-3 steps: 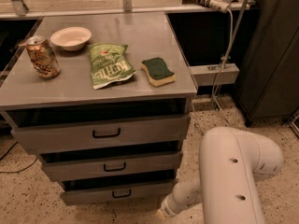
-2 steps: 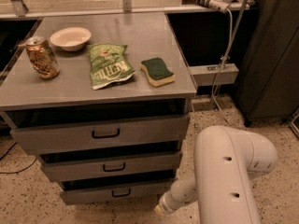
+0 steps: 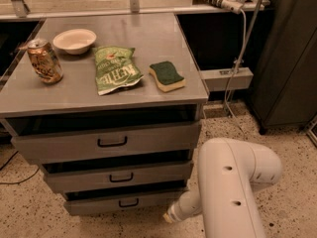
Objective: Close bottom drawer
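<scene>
Bottom drawer: lowest of three, partly out, dark gap above its front. Gripper: low by the drawer's right front corner, near the floor; spread or pressed together, cannot tell. Handling: likely best to press squarely near the black handle, pushing straight in

arm: glossy white rounded shell | two small dark holes | claw: tan end, at arm's thin tip
</scene>
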